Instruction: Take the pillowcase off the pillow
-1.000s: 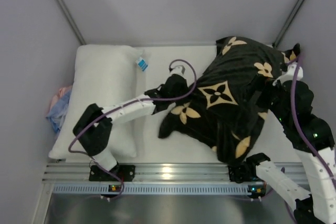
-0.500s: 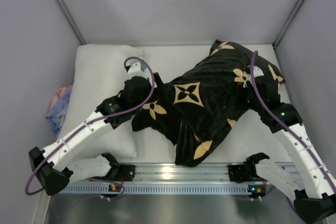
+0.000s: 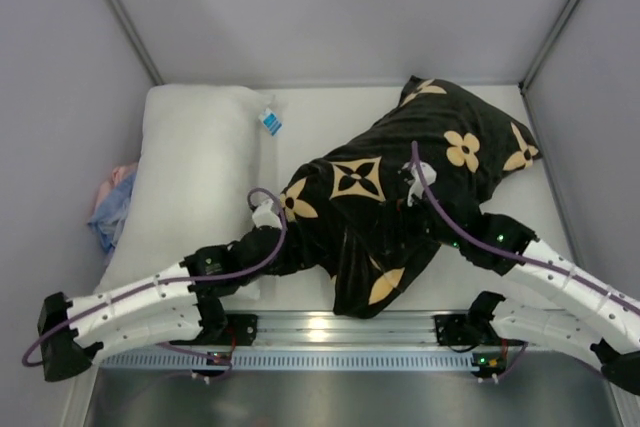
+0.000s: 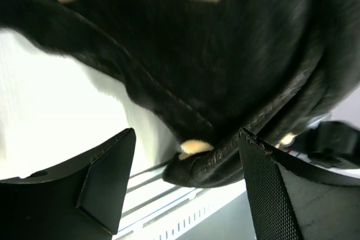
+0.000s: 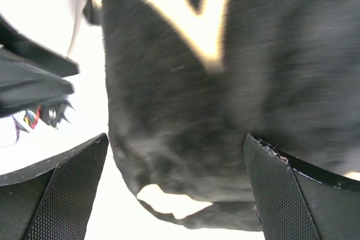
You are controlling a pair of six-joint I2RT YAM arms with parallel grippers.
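Note:
The black pillowcase point(image 3: 400, 197), printed with tan flowers and stars, lies crumpled across the middle and right of the table, its lower flap reaching the near rail. The white pillow point(image 3: 195, 177) with a blue-white tag point(image 3: 270, 122) lies bare at the left, beside the cover. My left gripper point(image 3: 295, 252) sits low at the pillowcase's left edge. In the left wrist view the gripper point(image 4: 187, 133) is open, with the stitched hem point(image 4: 225, 161) hanging between its fingertips. My right gripper point(image 3: 405, 187) hovers over the fabric's middle. Seen from its own wrist, that gripper point(image 5: 175, 139) is open around black fabric point(image 5: 225, 82).
A pink-blue cloth bundle point(image 3: 112, 205) is wedged between the pillow and the left wall. An aluminium rail point(image 3: 320, 329) runs along the near edge with both arm bases. Grey walls close in the table on the left, back and right.
My left gripper went from shut to open, let go of the pillowcase and drew back toward the near edge. The right arm swung left and nearer. The cover stayed on the table.

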